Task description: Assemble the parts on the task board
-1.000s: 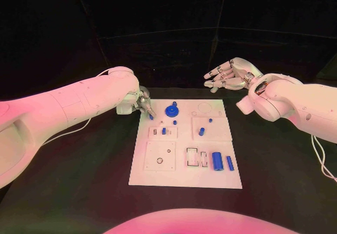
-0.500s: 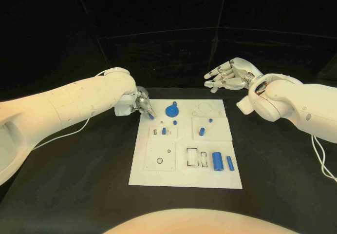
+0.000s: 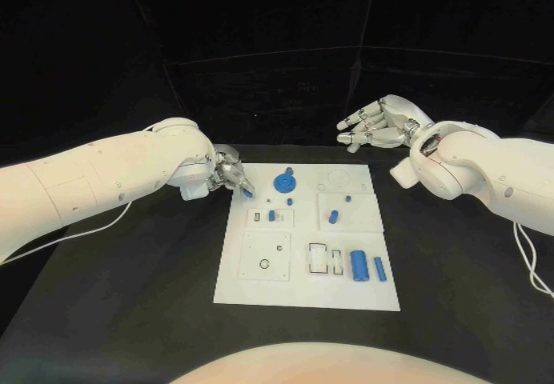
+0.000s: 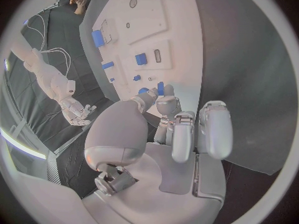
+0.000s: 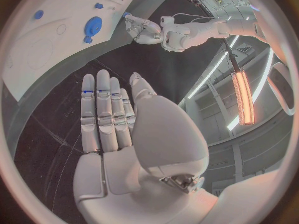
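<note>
Head view: left robot hand [image 3: 227,177] is pinching a small blue part [image 3: 248,192], lifting it off the task board [image 3: 307,288]; right robot hand [image 3: 371,124] is waiting, fingers apart.

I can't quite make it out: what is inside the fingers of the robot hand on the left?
The left robot hand pinches a small blue part at the task board far corner. Only its tip shows; the fingers cover the rest.

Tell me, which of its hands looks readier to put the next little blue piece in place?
The left. Its left hand already pinches a small blue part at the task board's far left corner. The right hand hovers open beyond the board's far edge, holding nothing.
</note>
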Motion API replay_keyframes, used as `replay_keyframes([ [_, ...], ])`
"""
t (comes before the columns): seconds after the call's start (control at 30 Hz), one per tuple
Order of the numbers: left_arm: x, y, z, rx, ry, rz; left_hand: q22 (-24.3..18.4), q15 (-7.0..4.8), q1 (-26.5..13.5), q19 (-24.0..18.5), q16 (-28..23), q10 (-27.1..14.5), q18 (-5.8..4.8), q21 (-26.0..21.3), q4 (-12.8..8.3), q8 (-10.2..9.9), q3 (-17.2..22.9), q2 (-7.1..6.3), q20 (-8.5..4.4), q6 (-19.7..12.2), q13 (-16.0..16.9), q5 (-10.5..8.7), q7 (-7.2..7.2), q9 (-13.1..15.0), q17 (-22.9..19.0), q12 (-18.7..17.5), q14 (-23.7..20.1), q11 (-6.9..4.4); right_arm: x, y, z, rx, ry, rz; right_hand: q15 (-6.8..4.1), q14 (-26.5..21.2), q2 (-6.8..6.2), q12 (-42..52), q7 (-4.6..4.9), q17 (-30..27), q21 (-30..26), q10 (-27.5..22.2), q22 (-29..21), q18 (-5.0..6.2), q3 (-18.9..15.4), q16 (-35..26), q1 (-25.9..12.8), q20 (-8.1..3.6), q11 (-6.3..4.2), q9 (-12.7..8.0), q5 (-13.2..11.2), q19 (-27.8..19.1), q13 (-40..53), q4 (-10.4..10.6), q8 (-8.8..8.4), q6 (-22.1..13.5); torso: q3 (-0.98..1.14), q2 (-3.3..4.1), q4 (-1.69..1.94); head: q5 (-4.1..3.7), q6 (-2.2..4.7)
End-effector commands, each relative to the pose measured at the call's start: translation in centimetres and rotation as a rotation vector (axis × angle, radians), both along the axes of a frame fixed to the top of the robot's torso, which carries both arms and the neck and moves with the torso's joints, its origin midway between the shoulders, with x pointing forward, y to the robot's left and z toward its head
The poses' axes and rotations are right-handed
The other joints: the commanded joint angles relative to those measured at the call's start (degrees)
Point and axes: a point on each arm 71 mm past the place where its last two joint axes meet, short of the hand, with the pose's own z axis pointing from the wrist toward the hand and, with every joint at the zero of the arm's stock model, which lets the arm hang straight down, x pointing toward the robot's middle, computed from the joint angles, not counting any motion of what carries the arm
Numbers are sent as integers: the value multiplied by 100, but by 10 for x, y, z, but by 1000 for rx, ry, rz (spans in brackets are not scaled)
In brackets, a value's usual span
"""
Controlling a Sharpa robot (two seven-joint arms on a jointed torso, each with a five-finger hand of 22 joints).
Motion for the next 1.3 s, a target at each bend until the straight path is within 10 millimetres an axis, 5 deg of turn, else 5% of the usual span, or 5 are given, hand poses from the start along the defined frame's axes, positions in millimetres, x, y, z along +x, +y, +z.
replay_keyframes([
  [0.03,-7,-3,3,-65,-42,37,58,10,-71,61,18,54,68,-15,-611,31,662,-6,21,2,3,18,-37,5,1509,20,605,-6,0,1,2,1,-4,10,1,-47,17,-23,18,-9,-38,-50,-6,64,14,-23,4,42,4,-4,37,-12,-6,4,-38,-27,2,8,-12,35,14],
  [0.27,-25,-7,-4,-73,-60,18,77,3,-96,70,18,76,64,-2,-633,70,731,-44,15,3,15,19,-45,21,1509,37,605,-14,0,1,1,1,-4,10,1,-47,17,-23,18,-9,-38,-50,-6,64,14,-23,4,42,4,-4,37,-12,-6,4,-38,-27,3,1,5,50,3],
  [0.63,-40,-16,-18,-7,-63,-58,74,0,-110,70,18,78,65,-6,-642,91,763,-67,12,6,1,19,-50,29,1509,29,605,-19,0,0,1,0,-3,8,1,-47,18,-25,18,-9,-45,-51,-10,65,19,-30,7,44,5,-3,42,-11,-9,2,-37,-28,-6,9,-17,63,-16],
  [1.3,-39,-19,-27,54,-35,-97,62,-3,-115,66,18,73,68,-15,-649,100,787,-75,10,-2,-13,20,-51,33,1509,17,605,-21,0,1,1,0,-3,9,1,-47,18,-25,18,-9,-45,-51,-10,65,19,-30,7,44,5,-3,42,-11,-9,2,-37,-28,-5,9,-16,58,-66],
])
